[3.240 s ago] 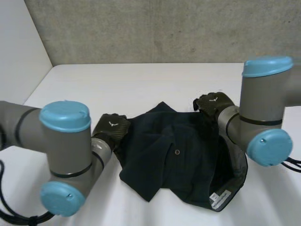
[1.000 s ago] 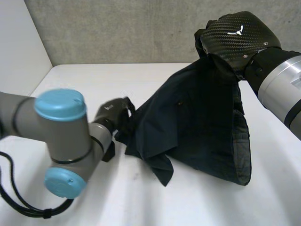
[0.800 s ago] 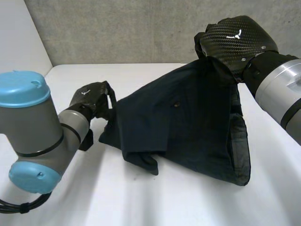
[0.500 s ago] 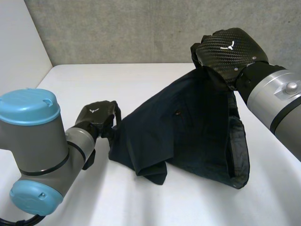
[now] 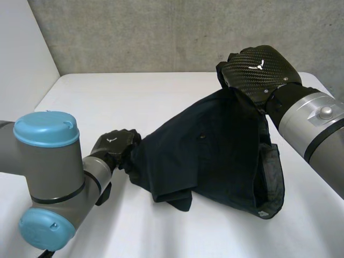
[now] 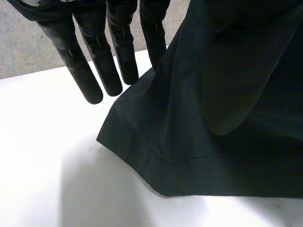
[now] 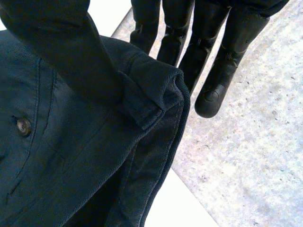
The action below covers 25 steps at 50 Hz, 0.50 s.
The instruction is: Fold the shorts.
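1. Head view: the dark navy shorts (image 5: pixel 215 156) hang as a slanted sheet. One corner is raised, and the lower folds rest on the white table (image 5: pixel 134 102) beneath them.
2. The right hand (image 5: pixel 257 67) is at the shorts' highest corner, clamped on the cloth. The right arm (image 5: pixel 317 134) runs down just beside the shorts on the robot's right.
3. In the right wrist view the right thumb (image 7: pixel 71 56) lies over the corner of the waistband (image 7: pixel 156 94) and the straight right fingers (image 7: pixel 215 80) stand behind it, so the band is pinched between them. A small round button (image 7: pixel 22 125) sits on the shorts below the thumb.
4. The left hand (image 5: pixel 112 148) is at the shorts' low corner on the robot's left, close over the table and still open around the cloth.
5. In the left wrist view the left thumb (image 6: pixel 232 85) is in front of the fabric. The straight left fingers (image 6: pixel 87 75) are at the back, and the one nearest the cloth is partly hidden by it. The stitched hem (image 6: pixel 156 153) runs below the fingertips (whether it touches the table cannot be told).
6. At the shorts' lowest end on the robot's right, the waist opening (image 5: pixel 269 177) gapes and shows the inner side.
7. In the way: the left arm (image 5: pixel 54 177), with its light-blue cap (image 5: pixel 45 129), covers the table on the near left of the shorts. The raised cloth and the right hand cover part of the grey concrete wall (image 5: pixel 161 32) beyond the shorts.
8. A white side wall (image 5: pixel 21 54) stands well apart from the shorts on the robot's left.
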Available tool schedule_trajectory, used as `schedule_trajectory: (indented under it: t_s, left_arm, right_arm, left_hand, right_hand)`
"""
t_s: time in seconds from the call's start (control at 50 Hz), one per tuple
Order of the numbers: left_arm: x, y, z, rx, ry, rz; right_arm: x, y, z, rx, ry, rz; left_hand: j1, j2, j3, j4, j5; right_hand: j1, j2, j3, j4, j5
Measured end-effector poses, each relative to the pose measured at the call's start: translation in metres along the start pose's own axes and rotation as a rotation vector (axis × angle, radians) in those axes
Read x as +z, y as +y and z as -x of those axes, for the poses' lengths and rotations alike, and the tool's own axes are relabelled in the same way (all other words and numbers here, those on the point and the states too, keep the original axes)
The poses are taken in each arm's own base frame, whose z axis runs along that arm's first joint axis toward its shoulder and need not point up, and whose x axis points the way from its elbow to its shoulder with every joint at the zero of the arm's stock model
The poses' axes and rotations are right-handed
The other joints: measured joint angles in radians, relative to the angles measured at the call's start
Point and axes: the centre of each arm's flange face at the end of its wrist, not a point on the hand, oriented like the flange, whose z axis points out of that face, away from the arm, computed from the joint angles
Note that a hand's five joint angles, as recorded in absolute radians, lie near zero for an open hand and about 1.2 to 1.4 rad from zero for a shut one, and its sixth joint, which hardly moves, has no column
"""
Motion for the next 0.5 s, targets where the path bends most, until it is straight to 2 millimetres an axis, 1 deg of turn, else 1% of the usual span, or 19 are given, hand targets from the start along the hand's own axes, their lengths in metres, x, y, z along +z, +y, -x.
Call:
schedule_trajectory:
  t_s: [0.06, 0.08, 0.14, 0.16, 0.18, 0.26, 0.32, 0.34, 0.36, 0.38, 0.4, 0.42, 0.44, 0.46, 0.48, 0.5]
  left_arm:
    - [0.005, 0.002, -0.001, 0.0, 0.002, 0.002]
    - [0.007, 0.003, -0.001, 0.0, 0.002, 0.002]
    - [0.008, 0.004, -0.001, 0.001, 0.003, 0.003]
    - [0.019, 0.008, -0.002, 0.001, 0.004, 0.006]
    - [0.023, 0.01, -0.003, 0.002, 0.004, 0.006]
    - [0.029, 0.008, -0.002, 0.001, 0.0, -0.005]
    - [0.028, -0.003, -0.001, 0.001, -0.005, -0.04]
    - [0.025, -0.013, 0.0, 0.0, -0.008, -0.068]
    - [0.017, -0.035, 0.004, -0.004, -0.018, -0.132]
    - [0.017, -0.035, 0.004, -0.004, -0.018, -0.132]
    - [0.008, -0.058, 0.01, -0.009, -0.034, -0.201]
    - [0.003, -0.067, 0.013, -0.011, -0.042, -0.229]
    - [-0.007, -0.088, 0.02, -0.015, -0.06, -0.295]
    - [-0.017, -0.105, 0.026, -0.015, -0.076, -0.349]
    - [-0.017, -0.105, 0.026, -0.015, -0.076, -0.349]
    - [-0.039, -0.138, 0.036, -0.008, -0.105, -0.462]
  right_arm:
    - [-0.001, 0.0, 0.001, 0.0, -0.003, 0.0]
    - [-0.001, 0.0, 0.001, 0.0, -0.003, -0.001]
    - [-0.001, 0.0, 0.001, 0.001, -0.003, -0.001]
    - [-0.001, -0.001, 0.001, 0.001, -0.003, -0.002]
    - [-0.002, -0.001, 0.001, 0.003, -0.002, -0.005]
    - [-0.002, -0.003, 0.0, 0.002, 0.003, -0.01]
    - [-0.002, -0.005, -0.003, -0.002, 0.013, -0.018]
    - [-0.002, -0.008, -0.005, -0.004, 0.019, -0.025]
    - [-0.003, -0.012, -0.008, -0.008, 0.03, -0.038]
    - [-0.003, -0.012, -0.008, -0.008, 0.03, -0.038]
    - [-0.003, -0.017, -0.011, -0.013, 0.041, -0.054]
    - [-0.003, -0.019, -0.012, -0.014, 0.044, -0.06]
    - [-0.003, -0.022, -0.014, -0.016, 0.05, -0.069]
    - [-0.004, -0.024, -0.016, -0.018, 0.055, -0.077]
    - [-0.004, -0.024, -0.016, -0.018, 0.055, -0.077]
    - [-0.004, -0.034, -0.022, -0.024, 0.075, -0.107]
  left_hand:
    - [0.013, 0.016, 0.012, 0.014, 0.016]
    - [0.084, 0.089, 0.074, 0.082, 0.085]
    - [0.106, 0.099, 0.093, 0.1, 0.103]
    - [0.27, 0.246, 0.239, 0.248, 0.248]
    - [0.533, 0.558, 0.547, 0.561, 0.551]
    - [0.533, 0.599, 0.586, 0.601, 0.562]
    - [0.533, 0.599, 0.587, 0.604, 0.562]
    - [0.533, 0.599, 0.587, 0.604, 0.562]
    - [0.533, 0.6, 0.587, 0.604, 0.562]
    - [0.533, 0.6, 0.587, 0.604, 0.562]
    - [0.533, 0.6, 0.587, 0.604, 0.562]
    - [0.533, 0.6, 0.587, 0.604, 0.562]
    - [0.533, 0.6, 0.587, 0.604, 0.562]
    - [0.533, 0.6, 0.587, 0.604, 0.562]
    - [0.533, 0.6, 0.587, 0.604, 0.562]
    - [0.533, 0.601, 0.588, 0.605, 0.562]
  right_hand:
    - [0.0, 0.0, 0.0, 0.0, 0.0]
    - [0.0, 0.0, 0.0, 0.0, 0.0]
    - [0.0, 0.0, 0.0, 0.0, 0.0]
    - [0.0, 0.0, 0.0, 0.0, 0.0]
    - [0.0, 0.0, 0.0, 0.0, 0.0]
    - [0.0, 0.0, 0.0, 0.0, 0.0]
    - [0.0, 0.0, 0.0, 0.0, 0.0]
    - [0.0, 0.0, 0.0, 0.0, 0.0]
    - [0.0, 0.0, 0.0, 0.0, 0.0]
    - [0.0, 0.0, 0.0, 0.0, 0.0]
    - [0.0, 0.0, 0.0, 0.0, 0.0]
    - [0.0, 0.0, 0.0, 0.0, 0.0]
    - [0.0, 0.0, 0.0, 0.0, 0.0]
    - [0.0, 0.0, 0.0, 0.0, 0.0]
    - [0.0, 0.0, 0.0, 0.0, 0.0]
    - [0.0, 0.0, 0.0, 0.0, 0.0]
